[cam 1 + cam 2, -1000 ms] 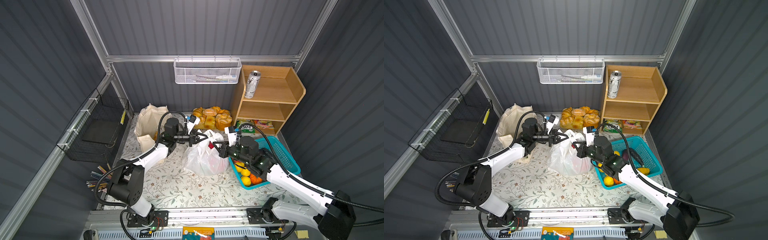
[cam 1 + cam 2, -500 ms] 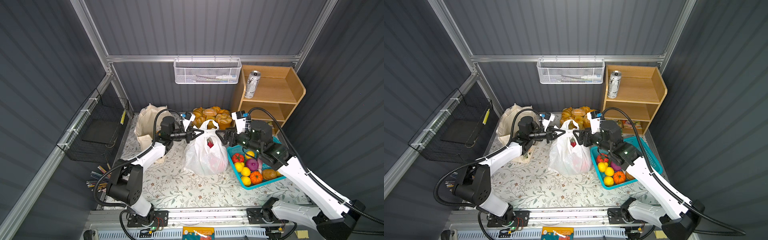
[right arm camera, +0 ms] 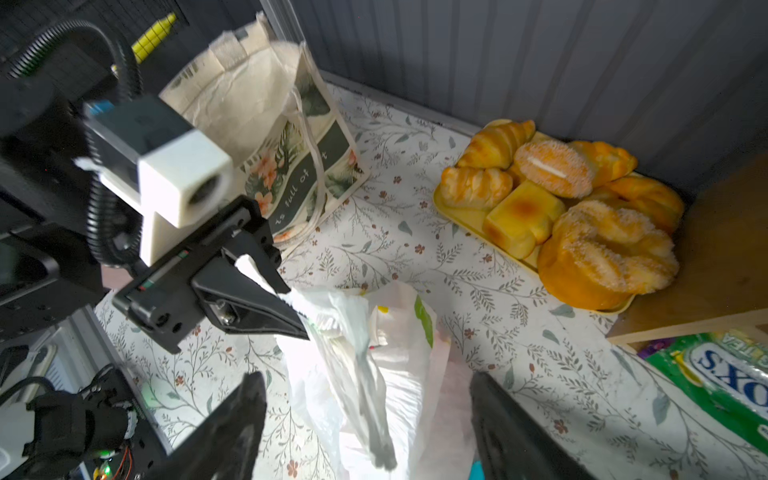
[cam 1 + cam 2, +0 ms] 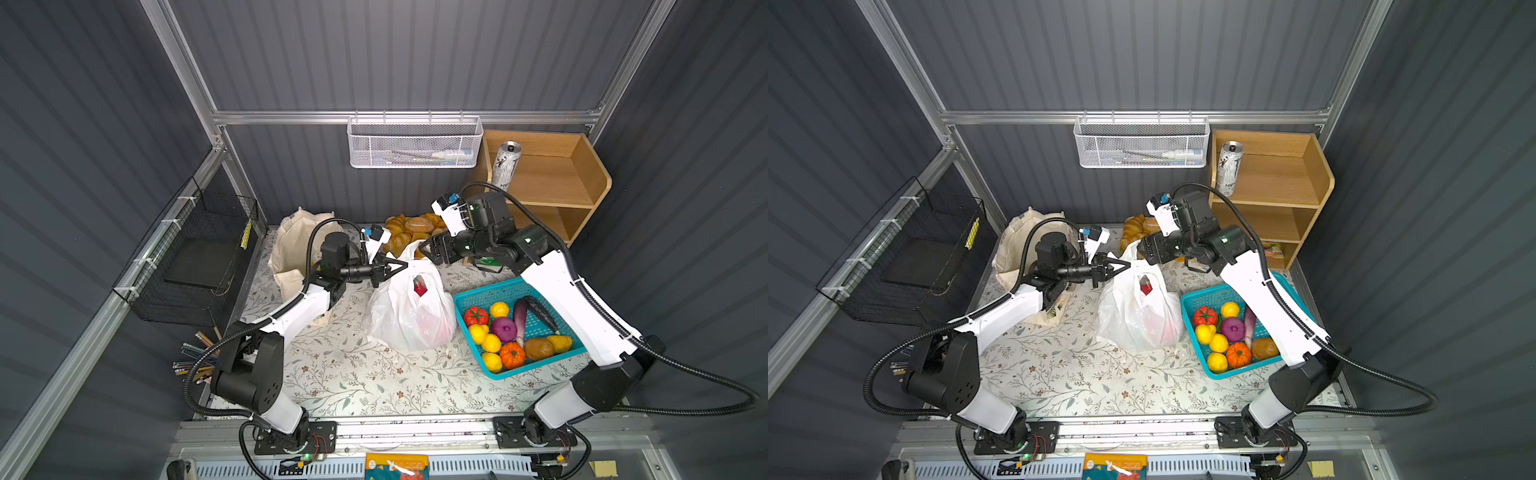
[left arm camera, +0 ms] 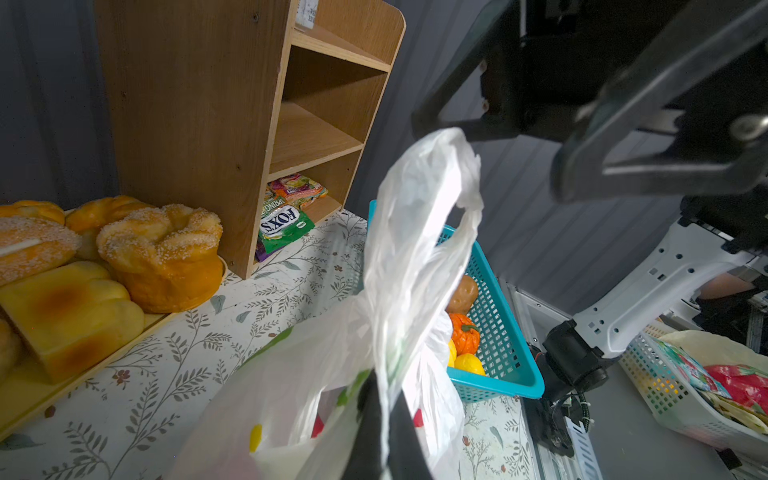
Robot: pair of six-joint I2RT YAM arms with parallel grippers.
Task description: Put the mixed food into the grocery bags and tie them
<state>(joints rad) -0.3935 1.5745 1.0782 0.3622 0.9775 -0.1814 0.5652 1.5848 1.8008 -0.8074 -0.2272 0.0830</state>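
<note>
Atop the mat [image 4: 332, 374]: one plastic bag [image 4: 399, 324], one canvas tote [image 4: 291, 241].

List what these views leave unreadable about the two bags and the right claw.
- Plastic carrier bag: both top views show one red item at its mouth; cloudy film veils the rest.
- Canvas tote: inside hidden by its own folds and the left arm in every view.
- Right claw: fingers blurred in the right wrist view; contact with the bag unclear.
</note>
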